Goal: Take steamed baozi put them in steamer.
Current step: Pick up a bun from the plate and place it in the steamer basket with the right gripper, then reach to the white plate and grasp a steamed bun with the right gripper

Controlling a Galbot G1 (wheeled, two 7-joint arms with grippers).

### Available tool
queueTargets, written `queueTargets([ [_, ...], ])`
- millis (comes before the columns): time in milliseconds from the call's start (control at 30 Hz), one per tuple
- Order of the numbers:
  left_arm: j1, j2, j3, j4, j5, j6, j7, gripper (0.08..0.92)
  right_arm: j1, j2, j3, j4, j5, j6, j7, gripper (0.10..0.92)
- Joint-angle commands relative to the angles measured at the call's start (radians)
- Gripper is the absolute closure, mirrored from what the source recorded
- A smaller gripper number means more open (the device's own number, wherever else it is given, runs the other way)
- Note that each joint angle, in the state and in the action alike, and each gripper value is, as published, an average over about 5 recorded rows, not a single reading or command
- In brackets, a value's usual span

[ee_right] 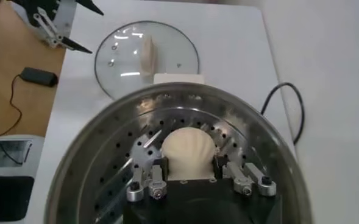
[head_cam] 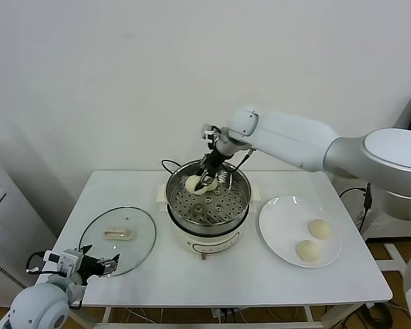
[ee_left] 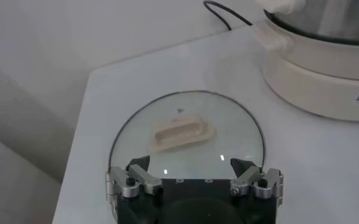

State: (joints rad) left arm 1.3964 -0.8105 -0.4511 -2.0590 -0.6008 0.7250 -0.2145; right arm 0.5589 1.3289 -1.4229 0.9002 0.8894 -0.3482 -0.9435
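The steamer point(head_cam: 243, 195) is a shiny perforated steel basket on a white pot base at the table's middle. My right gripper point(head_cam: 204, 181) is down inside it at the far left part, shut on a cream-white baozi point(head_cam: 192, 183). In the right wrist view the baozi point(ee_right: 188, 152) sits between the fingers point(ee_right: 156, 173), low over the perforated bottom point(ee_right: 106, 170). Two more baozi point(head_cam: 320, 228) point(head_cam: 307, 251) lie on the white plate point(head_cam: 281, 219) to the right. My left gripper point(head_cam: 99, 264) is open and empty at the front left corner.
A round glass lid point(head_cam: 120, 240) with a cream handle lies flat left of the steamer, just ahead of the left gripper point(ee_left: 190, 164). A black cord point(head_cam: 168, 164) runs behind the pot. The wall is close behind the table.
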Motion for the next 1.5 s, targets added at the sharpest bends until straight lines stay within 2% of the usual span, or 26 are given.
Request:
queueTargets([
  [33, 0.002, -0.001, -0.001, -0.002, 0.0, -0.002, 0.0, 0.177, -0.069, 0.062, 0.005, -0.038, -0.029, -0.021, 0.046, 0.558],
  [333, 0.003, -0.002, -0.002, -0.001, -0.003, -0.002, 0.001, 0.177, -0.107, 0.077, 0.013, -0.055, -0.057, -0.024, 0.065, 0.55],
  [533, 0.004, -0.002, -0.004, -0.001, -0.006, -0.001, 0.001, 0.177, -0.098, 0.074, 0.029, -0.054, -0.052, -0.029, 0.08, 0.406],
  [767, 0.003, -0.001, -0.007, -0.004, -0.016, 0.001, -0.001, 0.177, -0.005, 0.008, 0.028, -0.002, -0.04, -0.025, 0.014, 0.225],
  [1000, 0.001, 0.001, -0.015, -0.013, -0.029, 0.005, -0.002, 0.177, 0.163, -0.23, -0.022, 0.124, -0.075, 0.05, -0.149, 0.203],
  [1233, 0.003, 0.003, -0.016, -0.016, -0.031, 0.007, -0.001, 0.177, 0.261, -0.484, -0.104, 0.256, -0.208, 0.129, -0.263, 0.203],
  [1500, -0.005, 0.006, -0.016, -0.015, -0.036, 0.008, -0.001, 0.177, 0.177, -0.69, -0.103, 0.323, -0.392, 0.218, -0.316, 0.203],
])
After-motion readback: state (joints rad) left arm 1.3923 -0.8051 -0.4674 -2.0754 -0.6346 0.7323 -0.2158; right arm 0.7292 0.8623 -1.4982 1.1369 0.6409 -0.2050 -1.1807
